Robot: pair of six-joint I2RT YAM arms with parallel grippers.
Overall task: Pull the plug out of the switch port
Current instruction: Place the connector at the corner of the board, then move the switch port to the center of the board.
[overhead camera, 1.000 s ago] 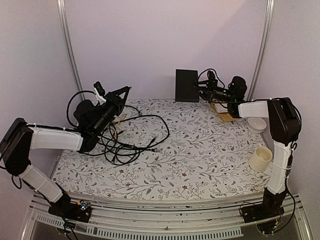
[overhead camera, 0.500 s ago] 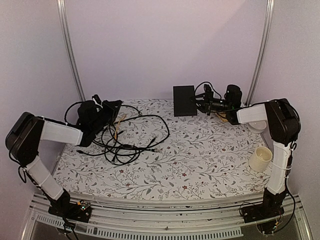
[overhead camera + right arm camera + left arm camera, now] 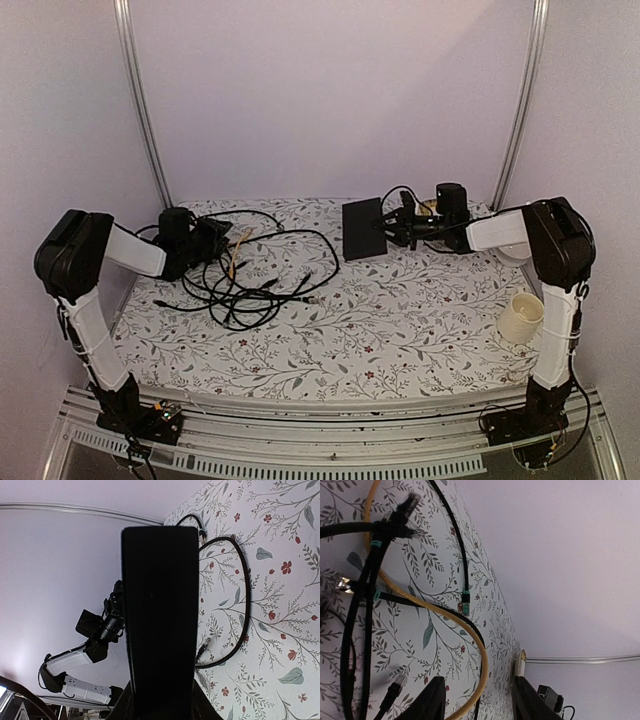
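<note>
Two arms are seen, one at each side of the table [image 3: 420, 330], which is covered with a flowered cloth. At the left, the left gripper [image 3: 215, 238] is laid low over a tangle of cables [image 3: 250, 275]. Its fingers [image 3: 434, 701] are held apart, with nothing gripped between them. One yellow cable [image 3: 470, 635] is counted among several black ones, and one black plug with a teal band [image 3: 465, 602] is seen lying loose on the cloth.

At the far middle of the table one switch [image 3: 362, 228] is found, clamped between the jaws of the right gripper [image 3: 388, 230]. It is shown as a flat, plain black rectangle, matt and unmarked, with its broad face turned toward the top camera. Its row of ports is not shown in any view. Whether its lower edge is touching the cloth cannot be told. One black cable [image 3: 245, 605] is looped on the cloth just beside it. Whether that cable is joined to the switch cannot be told.

At the right, one white bowl [image 3: 516, 250] is partly hidden behind the right arm, and one cream cup [image 3: 521, 318] is stood upright near the table's edge.
</note>
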